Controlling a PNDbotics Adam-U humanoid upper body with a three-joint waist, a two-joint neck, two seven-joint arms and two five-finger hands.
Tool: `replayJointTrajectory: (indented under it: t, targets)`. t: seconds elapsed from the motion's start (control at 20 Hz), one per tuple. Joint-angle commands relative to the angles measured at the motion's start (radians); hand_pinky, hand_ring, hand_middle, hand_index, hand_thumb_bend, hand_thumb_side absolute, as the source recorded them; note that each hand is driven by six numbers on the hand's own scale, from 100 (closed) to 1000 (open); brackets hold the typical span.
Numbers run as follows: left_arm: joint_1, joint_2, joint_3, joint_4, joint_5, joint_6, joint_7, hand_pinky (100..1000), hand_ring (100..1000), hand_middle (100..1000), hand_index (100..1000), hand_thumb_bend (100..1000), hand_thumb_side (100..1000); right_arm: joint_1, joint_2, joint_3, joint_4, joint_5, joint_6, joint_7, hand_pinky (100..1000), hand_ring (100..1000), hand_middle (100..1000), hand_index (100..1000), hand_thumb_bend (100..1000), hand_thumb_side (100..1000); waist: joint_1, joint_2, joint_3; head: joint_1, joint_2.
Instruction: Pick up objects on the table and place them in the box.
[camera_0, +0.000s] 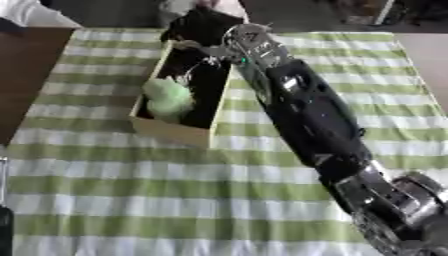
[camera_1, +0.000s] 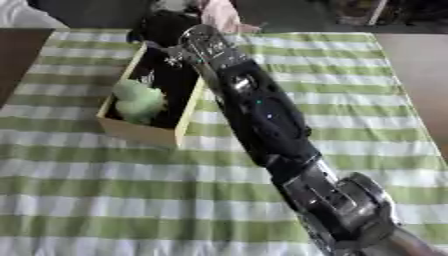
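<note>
A wooden box (camera_0: 172, 131) with a dark inside stands on the left half of the green and white striped cloth. A pale green soft object (camera_0: 168, 97) lies in its near end. My right arm (camera_0: 306, 107) reaches from the lower right across the table. My right hand (camera_0: 203, 29) hangs over the far end of the box with its silver fingers open. It holds nothing. Only a dark sliver of my left hand (camera_0: 4, 230) shows at the lower left edge.
The striped cloth (camera_0: 131, 200) covers most of the table, and bare brown wood (camera_0: 22, 70) shows at the left. Dark clutter and a pink cloth (camera_1: 219, 14) sit beyond the far edge.
</note>
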Motion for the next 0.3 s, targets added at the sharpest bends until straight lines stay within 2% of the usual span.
replayJointTrajectory:
  t: [0.05, 0.15, 0.3]
  targets:
    - [-0.007, 0.007, 0.004, -0.019, -0.007, 0.002, 0.002, 492, 781, 715, 741, 100, 709, -0.018, -0.077, -0.016, -0.094, -0.112, 0.037, 0.006, 947, 856, 804, 921, 100, 653, 0.004, -0.021, -0.005, 0.013, -0.004]
    - [-0.006, 0.009, 0.005, -0.019, -0.009, 0.003, 0.003, 492, 781, 715, 741, 100, 714, -0.001, -0.122, -0.022, -0.147, -0.184, 0.063, -0.001, 929, 846, 796, 909, 100, 720, 0.003, -0.022, -0.009, 0.022, -0.005]
    - [-0.006, 0.013, 0.007, -0.019, -0.012, 0.002, 0.005, 492, 781, 715, 741, 100, 713, 0.034, -0.192, -0.041, -0.252, -0.308, 0.113, -0.042, 867, 820, 781, 891, 100, 758, 0.004, -0.022, -0.016, 0.036, -0.005]
